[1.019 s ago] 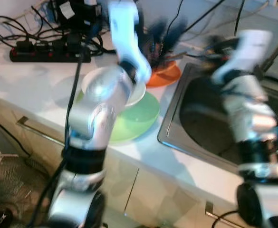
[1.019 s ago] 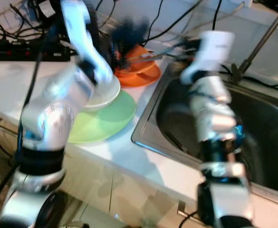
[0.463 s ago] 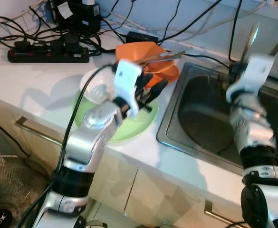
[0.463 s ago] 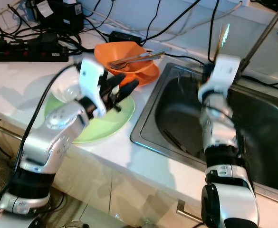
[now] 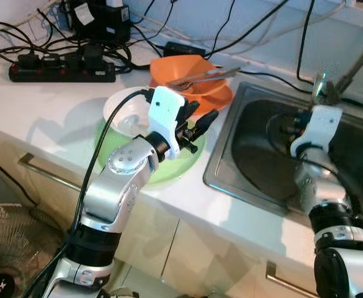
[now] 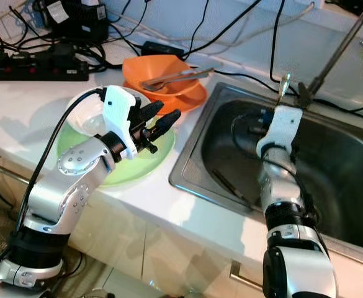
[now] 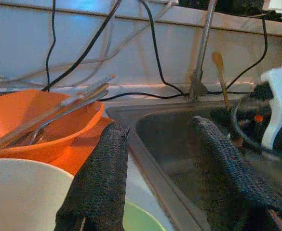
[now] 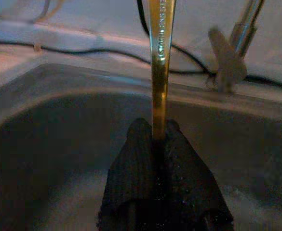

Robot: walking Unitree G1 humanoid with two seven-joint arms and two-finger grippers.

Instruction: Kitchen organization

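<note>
My left gripper (image 6: 170, 109) hangs open over the green plate (image 6: 138, 166), beside the white bowl (image 6: 87, 119) that stands on it; nothing is between its fingers (image 7: 100, 178). Behind it an orange bowl (image 6: 159, 67) holds metal utensils (image 6: 176, 75) and rests on an orange plate (image 6: 190, 99). My right gripper (image 8: 155, 137) is inside the steel sink (image 6: 190, 164), shut on the handle of a gold-coloured utensil (image 8: 160, 43) that points straight up (image 6: 284, 84).
A dark utensil (image 6: 231, 186) lies on the sink bottom. The faucet (image 6: 339, 53) rises behind the sink at the right. A power strip (image 6: 32, 67) and several black cables cover the back of the white counter. Cabinet handles (image 5: 44, 171) run below the counter edge.
My right arm has come down into the sink with the gold utensil. My left arm came straight down and settled over the green plate, open.
</note>
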